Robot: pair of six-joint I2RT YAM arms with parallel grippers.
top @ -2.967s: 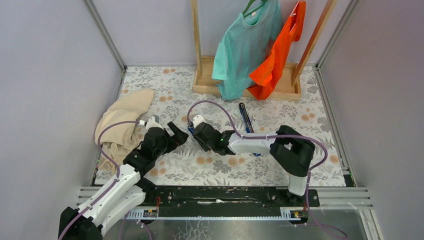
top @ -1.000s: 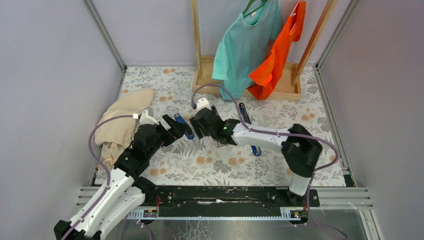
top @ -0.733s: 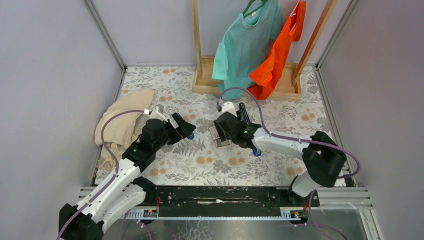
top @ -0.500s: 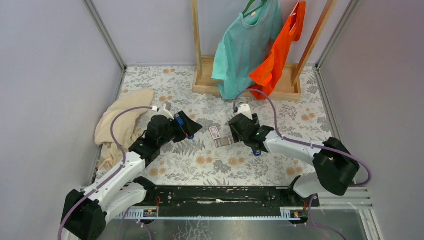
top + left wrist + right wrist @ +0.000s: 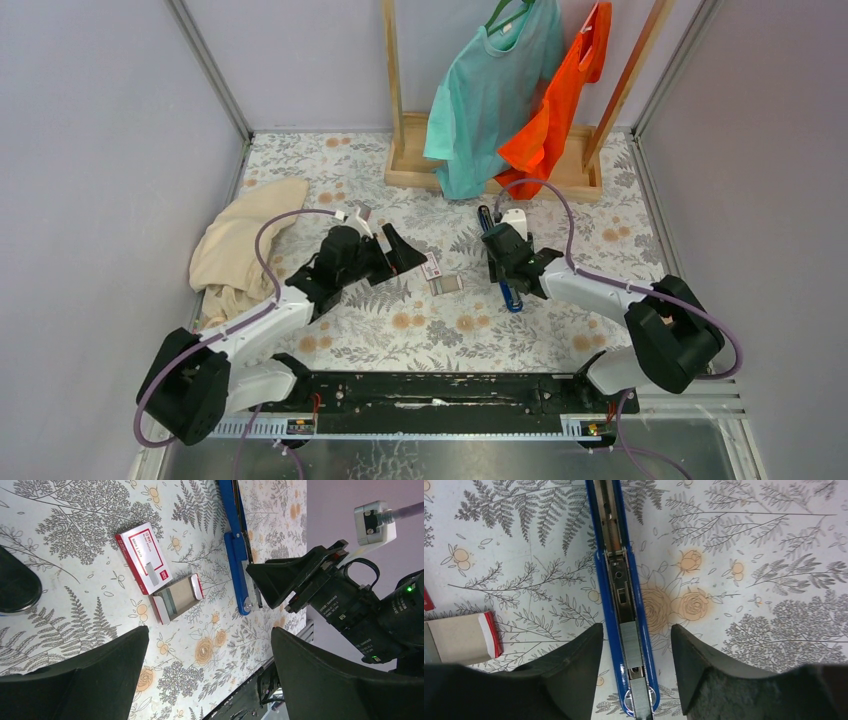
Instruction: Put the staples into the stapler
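You had swung the right gripper [image 5: 635, 628] across to the open stapler [image 5: 616, 575], jaws parted astride it with the staples [image 5: 631, 637] apparently lying inside; the left gripper [image 5: 208, 635] gaped empty well left of the stapler, so seemingly only closing remained.

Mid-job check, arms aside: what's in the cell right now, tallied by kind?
Staplers: 2, the blue metal stapler, lying opened flat, and a second, closed one.
Staple-box parts: 2, the red-and-white cardboard sleeve and the open cardboard tray.
T-shirts: 2, the teal T-shirt and the orange T-shirt, both hanging.
Loose cloths: 1, the crumpled beige cloth.
Racks: 1, the wooden clothes rack.
Total: 8.
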